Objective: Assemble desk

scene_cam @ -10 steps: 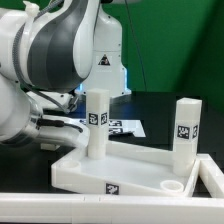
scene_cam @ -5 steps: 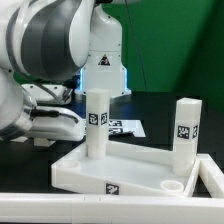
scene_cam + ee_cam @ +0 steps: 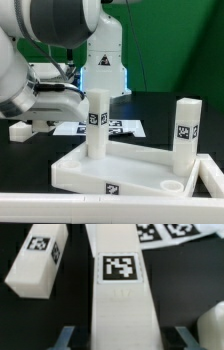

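The pincer [image 3: 122, 335] clenches a long square white leg [image 3: 122, 303], and the smooth tray-shaped desk top [image 3: 75, 170] sits on the black tabletop [image 3: 25, 158] with two block legs [image 3: 97, 125] [image 3: 185, 130] standing in it.

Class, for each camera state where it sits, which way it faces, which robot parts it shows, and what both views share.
Exterior view: freestanding, just above table height, facing the desk top; the arm shows behind it.
Wrist view: on the wrist, facing the table; the gripper straddles a leg.
Shared: the marker board.
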Controlling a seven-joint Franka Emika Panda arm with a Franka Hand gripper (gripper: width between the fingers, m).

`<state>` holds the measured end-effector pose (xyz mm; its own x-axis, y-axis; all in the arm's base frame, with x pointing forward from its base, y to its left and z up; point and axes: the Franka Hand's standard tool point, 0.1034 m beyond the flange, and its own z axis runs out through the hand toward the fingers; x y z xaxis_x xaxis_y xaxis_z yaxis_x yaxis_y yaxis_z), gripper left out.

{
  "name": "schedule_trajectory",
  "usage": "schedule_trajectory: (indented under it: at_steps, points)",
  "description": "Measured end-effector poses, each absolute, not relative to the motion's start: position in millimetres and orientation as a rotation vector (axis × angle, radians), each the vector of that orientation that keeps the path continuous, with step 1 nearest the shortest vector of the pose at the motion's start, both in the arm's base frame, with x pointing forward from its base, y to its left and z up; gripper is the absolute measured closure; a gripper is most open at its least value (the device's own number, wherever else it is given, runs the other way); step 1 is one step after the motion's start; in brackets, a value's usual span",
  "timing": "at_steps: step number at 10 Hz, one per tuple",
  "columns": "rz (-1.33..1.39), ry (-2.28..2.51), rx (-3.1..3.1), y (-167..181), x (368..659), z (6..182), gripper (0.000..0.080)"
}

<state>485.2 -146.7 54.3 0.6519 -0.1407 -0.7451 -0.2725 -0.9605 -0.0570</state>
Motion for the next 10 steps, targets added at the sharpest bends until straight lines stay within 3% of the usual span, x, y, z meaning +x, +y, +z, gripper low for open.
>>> schedule_trajectory:
  at_steps: [2, 5, 6, 10]
  points:
    - [1.046, 0.320, -2.787, -150, 499, 58.8, 0.0511]
    - [0.767, 0.246, -2.902, -149, 540, 103.7, 0.0511]
    - [0.688, 0.233, -2.935, -145, 548, 109.3, 0.0509]
    - [0.267, 0.260, -3.062, -154, 559, 106.8, 0.0509]
